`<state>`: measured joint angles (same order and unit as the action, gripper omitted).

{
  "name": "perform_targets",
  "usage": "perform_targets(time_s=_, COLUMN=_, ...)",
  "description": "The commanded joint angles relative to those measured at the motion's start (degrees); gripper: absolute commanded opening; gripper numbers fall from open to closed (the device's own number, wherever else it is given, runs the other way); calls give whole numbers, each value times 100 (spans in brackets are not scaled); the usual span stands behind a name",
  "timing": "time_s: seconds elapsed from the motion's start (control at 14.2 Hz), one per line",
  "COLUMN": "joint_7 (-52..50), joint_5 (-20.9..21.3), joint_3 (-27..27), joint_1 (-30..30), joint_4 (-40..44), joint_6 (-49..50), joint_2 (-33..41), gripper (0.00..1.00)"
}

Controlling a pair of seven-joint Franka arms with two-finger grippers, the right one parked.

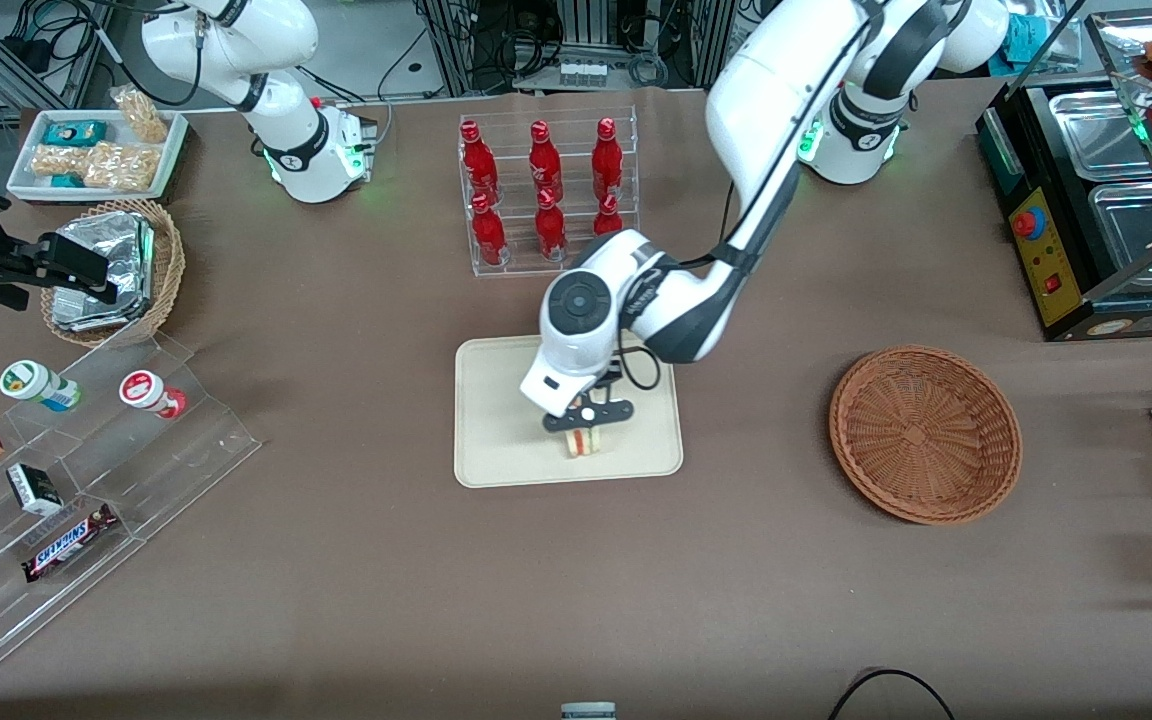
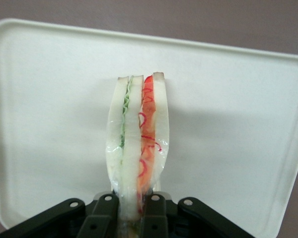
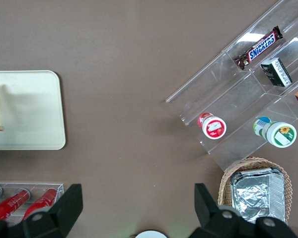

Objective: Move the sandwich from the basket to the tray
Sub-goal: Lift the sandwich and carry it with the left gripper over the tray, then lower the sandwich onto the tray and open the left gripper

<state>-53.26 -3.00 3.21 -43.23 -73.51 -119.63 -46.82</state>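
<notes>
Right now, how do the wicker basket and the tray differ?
The basket is round, reddish-brown woven wicker and holds nothing; the tray is flat, cream, rectangular, with the sandwich over it, gripped by the gripper. The basket lies toward the working arm's end. Both rest on the brown table.

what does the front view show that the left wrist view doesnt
Only the front view shows the basket, with nothing in it, toward the working arm's end of the table, the rack of red bottles and the arm over the tray.

Only the left wrist view shows the sandwich's layers close up, green beside red-orange, and the gripper shut on its edge.

Both show the sandwich held by the gripper over the tray.
</notes>
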Motion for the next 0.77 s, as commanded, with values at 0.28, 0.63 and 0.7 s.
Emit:
perform_targets(time_s=0.28, joint_7=-272, joint_5=283, joint_3=-93, joint_1=-256, joint_4=127, joint_6=-358, joint_2=-249, gripper=13)
perform_targets(time_s=0.63, joint_7=-474, joint_5=309, joint_3=-128, joint_1=-344, joint_4=-41, joint_6=-500, joint_2=-118, gripper=100)
perform_targets(time_s=0.7, joint_7=-483, joint_5=344, joint_3=-137, joint_1=-344, joint_4=-84, joint_6=-500, joint_2=13, gripper=100)
